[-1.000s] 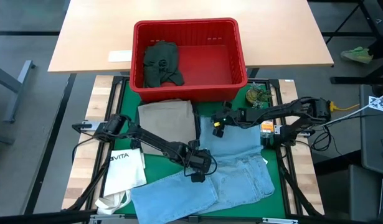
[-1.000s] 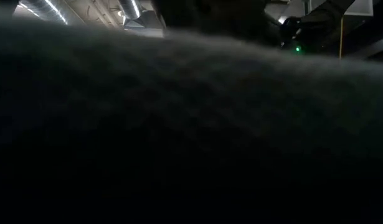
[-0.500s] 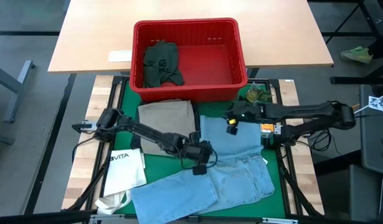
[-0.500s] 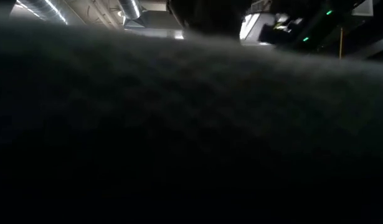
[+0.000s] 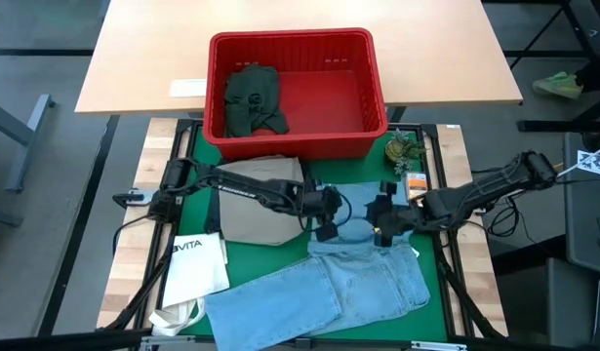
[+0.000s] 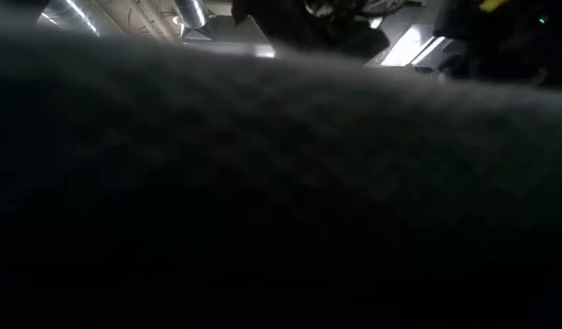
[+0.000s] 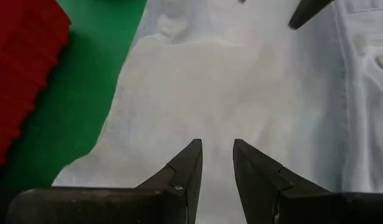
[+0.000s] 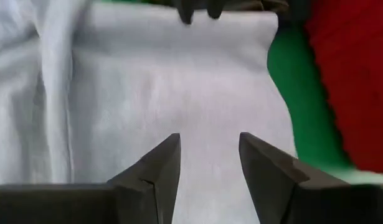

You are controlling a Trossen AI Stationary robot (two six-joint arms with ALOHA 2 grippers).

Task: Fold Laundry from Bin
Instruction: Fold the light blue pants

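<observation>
Both arms meet over the light blue jeans (image 5: 363, 273) spread on the worktop; left tool (image 5: 328, 216) and right tool (image 5: 381, 222), jaws narrowly parted and empty, face each other; next, likely, gripping the waistband to fold; the bin (image 5: 368, 122) sits beyond them.

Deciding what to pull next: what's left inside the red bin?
One dark green garment lies bunched at the left end of the red bin. The rest of the floor shows bare red. Anything under that garment is covered and can't be made out.
</observation>
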